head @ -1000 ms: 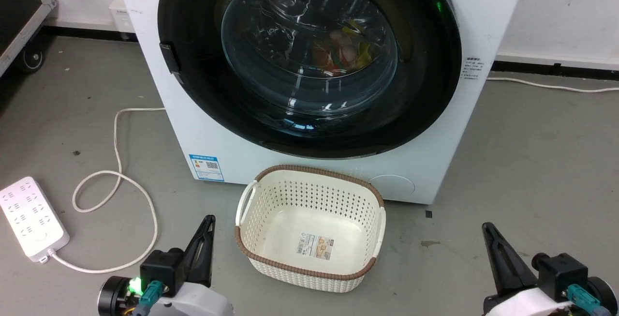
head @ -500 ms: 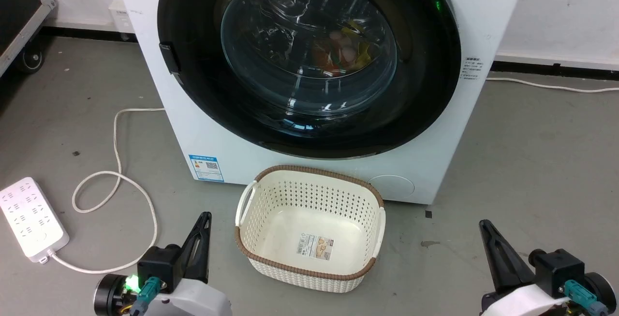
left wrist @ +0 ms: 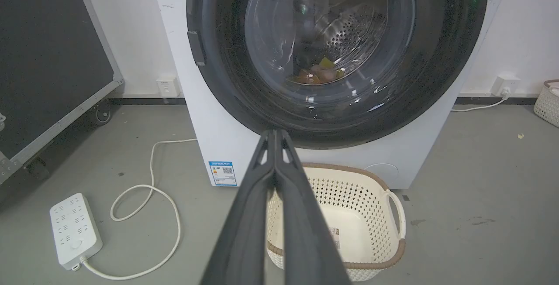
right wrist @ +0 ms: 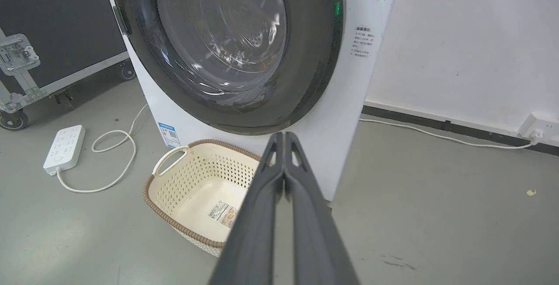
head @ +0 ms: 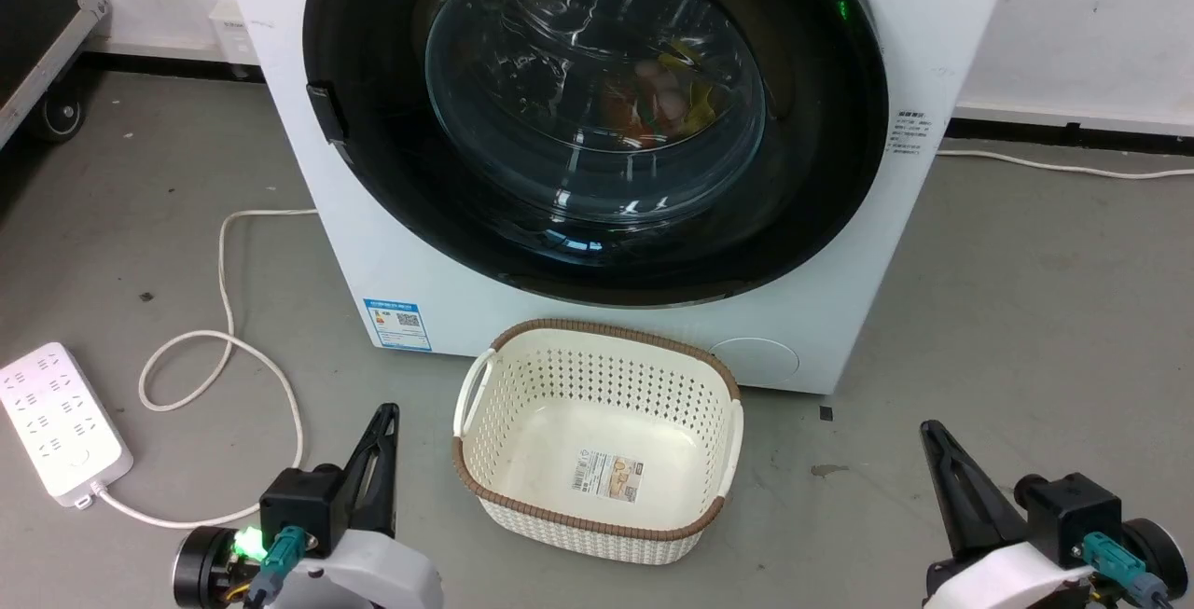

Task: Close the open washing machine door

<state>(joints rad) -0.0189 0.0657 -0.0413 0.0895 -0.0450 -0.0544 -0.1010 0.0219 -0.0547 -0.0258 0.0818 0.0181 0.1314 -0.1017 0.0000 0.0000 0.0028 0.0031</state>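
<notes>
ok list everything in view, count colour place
washer: 1, white, by the back wall
door: 1, black rim, clear glass, on the washer, looks shut
laundry: several pieces, mixed colours, behind the glass
sticker: 1, blue and white, low on the washer
basket: 1, cream, brown rim, on the floor before the washer
far basket: 1, cream, far right by the wall
power strip: 1, white, floor at left
strip cord: 1, white, looping from the strip toward the washer
wall cord: 1, white, floor at right
socket: 1, white, wall at right
case: 1, black, metal edges, far left
left gripper: 1, dark, shut, left of the basket
right gripper: 1, dark, shut, low right
</notes>
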